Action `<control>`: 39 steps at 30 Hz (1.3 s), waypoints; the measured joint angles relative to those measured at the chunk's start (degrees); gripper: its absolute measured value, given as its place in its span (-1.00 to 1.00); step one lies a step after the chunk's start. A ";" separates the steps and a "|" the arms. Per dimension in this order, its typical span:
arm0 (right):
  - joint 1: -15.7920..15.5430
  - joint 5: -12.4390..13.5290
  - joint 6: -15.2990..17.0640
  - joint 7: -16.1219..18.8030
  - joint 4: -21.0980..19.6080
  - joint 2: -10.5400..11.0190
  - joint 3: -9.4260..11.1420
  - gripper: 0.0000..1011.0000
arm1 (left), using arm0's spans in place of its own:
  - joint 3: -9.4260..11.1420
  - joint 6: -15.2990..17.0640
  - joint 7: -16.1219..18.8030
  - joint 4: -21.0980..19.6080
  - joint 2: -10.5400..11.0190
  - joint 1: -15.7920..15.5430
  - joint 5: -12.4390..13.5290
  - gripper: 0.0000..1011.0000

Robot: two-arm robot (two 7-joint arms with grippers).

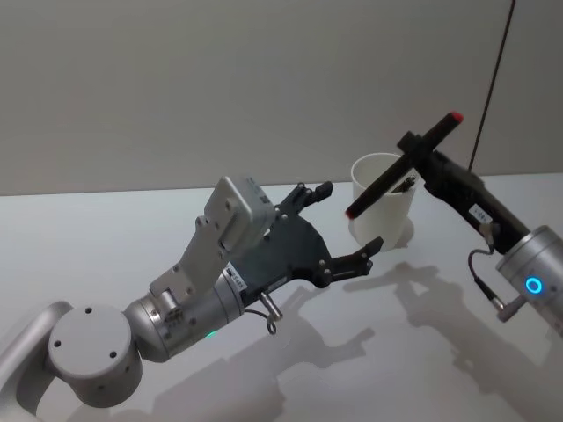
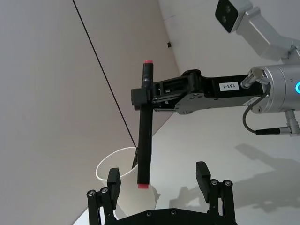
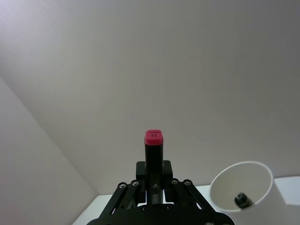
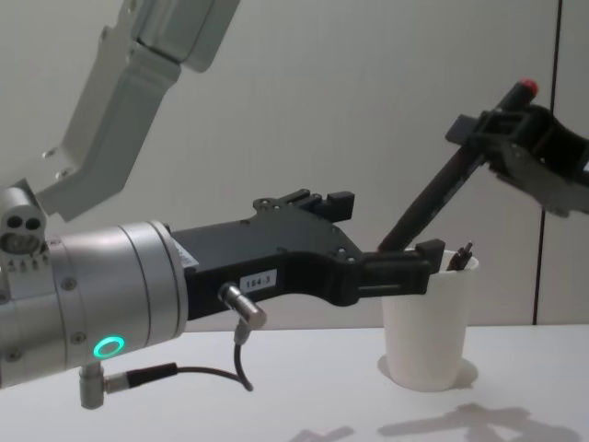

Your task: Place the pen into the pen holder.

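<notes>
My right gripper is shut on the pen, a black pen with red ends, gripping it near its upper end. The pen tilts down to the left; its lower end hangs near the rim of the pen holder, on the holder's left side and outside it. The holder is a white paper cup on the table with a dark item inside. My left gripper is open just left of the cup. In the left wrist view the pen hangs beyond the open fingers, in front of the cup.
A white table meets a plain light wall. A thin dark cable runs down the wall behind the right arm. The left arm's large wrist and elbow take up the front left of the table.
</notes>
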 joint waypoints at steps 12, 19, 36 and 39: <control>0.62 -12.25 -6.59 -3.84 -0.17 -0.19 -0.41 -0.61 | 0.00 0.00 0.00 0.00 0.00 0.00 0.00 0.98; 1.29 -21.25 -10.23 -6.18 0.61 -0.52 -0.78 -0.61 | 0.00 0.00 0.00 0.00 0.00 0.00 0.00 0.98; 4.64 -40.82 -16.42 -9.90 5.70 -2.44 -1.37 -0.61 | 0.00 -0.01 0.00 0.00 0.00 0.00 0.00 0.98; 5.41 -43.46 -17.25 -10.24 7.06 -2.93 -1.46 -0.61 | 0.00 0.00 0.00 0.00 0.00 0.00 0.00 0.98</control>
